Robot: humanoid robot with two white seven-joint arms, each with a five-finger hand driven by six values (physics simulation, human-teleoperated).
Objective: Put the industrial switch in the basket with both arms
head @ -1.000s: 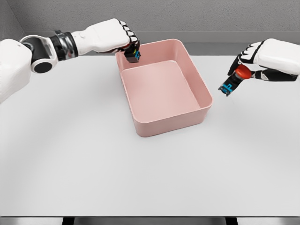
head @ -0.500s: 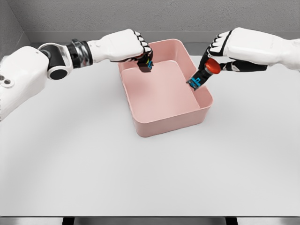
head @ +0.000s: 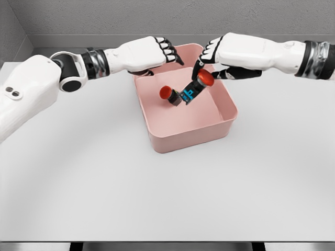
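Dangling switch (head: 194, 88) under right robot hand (head: 212, 61)

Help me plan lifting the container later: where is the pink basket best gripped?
Grip the pink basket by its near wall rim from above: that edge is straight, bare and clear of the left hand and right hand over its far side.

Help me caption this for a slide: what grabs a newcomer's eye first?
The pink basket at the table's far middle, with both white hands over it. A red-capped switch is inside the basket, below the left hand, while the right hand holds a second switch tilted over it.
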